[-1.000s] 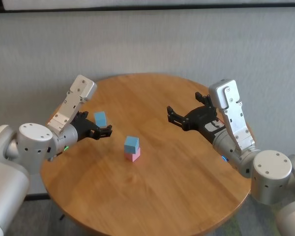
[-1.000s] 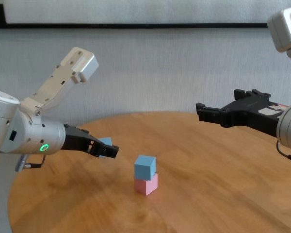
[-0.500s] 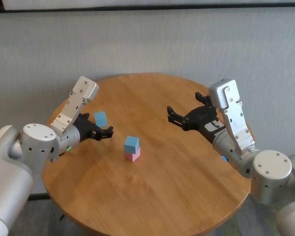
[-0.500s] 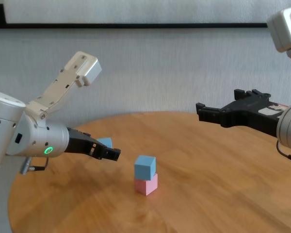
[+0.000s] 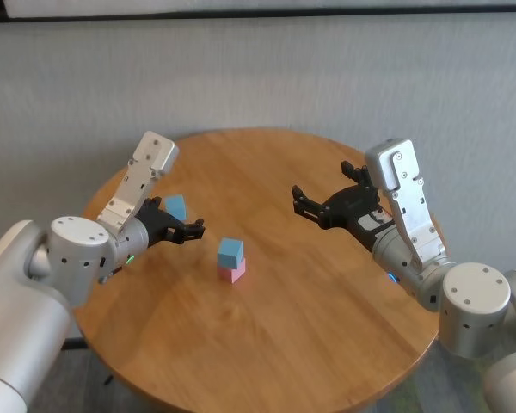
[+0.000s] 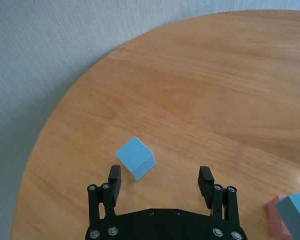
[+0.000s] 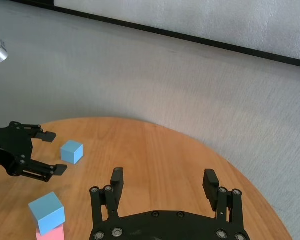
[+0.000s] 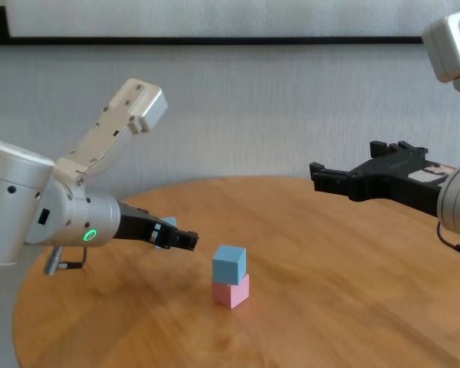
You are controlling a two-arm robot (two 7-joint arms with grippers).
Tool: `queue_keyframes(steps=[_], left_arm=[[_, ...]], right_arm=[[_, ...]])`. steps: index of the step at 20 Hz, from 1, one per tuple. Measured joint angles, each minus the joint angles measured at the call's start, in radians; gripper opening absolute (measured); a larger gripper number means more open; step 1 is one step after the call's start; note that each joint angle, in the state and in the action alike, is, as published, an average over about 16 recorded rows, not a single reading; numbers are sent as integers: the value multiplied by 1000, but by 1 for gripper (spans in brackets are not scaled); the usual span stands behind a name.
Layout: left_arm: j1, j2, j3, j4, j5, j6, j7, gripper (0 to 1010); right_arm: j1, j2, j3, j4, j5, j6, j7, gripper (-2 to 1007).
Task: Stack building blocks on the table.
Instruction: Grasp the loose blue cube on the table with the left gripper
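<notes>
Head view: on the round wooden counter (image 5: pixel 267 344) a light blue block (image 5: pixel 230 250) sits on top of a pink block (image 5: pixel 232 272) near the middle. A second blue block (image 5: pixel 175 207) lies alone toward the robot's left. The left claw (image 5: pixel 189 229) hovers just beside that loose block, spread wide and holding nothing. The right claw (image 5: pixel 308 205) hangs over the counter's right part, well apart from the stack, also wide open and empty

Left wrist view: the loose blue block (image 6: pixel 135 158) rests on the counter just ahead of the spread fingers (image 6: pixel 114 175), nearer one finger than the other, not touched

Right wrist view: both fingers (image 7: pixel 117 178) stand wide apart above the wood; the stack and the left claw show farther off

Chest view: the stack (image 8: pixel 230 276) stands between the two arms, and the left claw (image 8: pixel 185 239) is low over the counter beside it
</notes>
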Motion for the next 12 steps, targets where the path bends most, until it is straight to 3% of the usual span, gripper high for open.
queue_keyframes(steps=[7, 12], left_arm=[[6, -17, -12, -8, 5, 35, 19, 1000], [7, -28, -22, -1, 7, 44, 26, 1000]], right_arm=[[0, 0, 0, 0, 0, 0, 0, 1005], [0, 0, 0, 0, 0, 0, 0, 1005]])
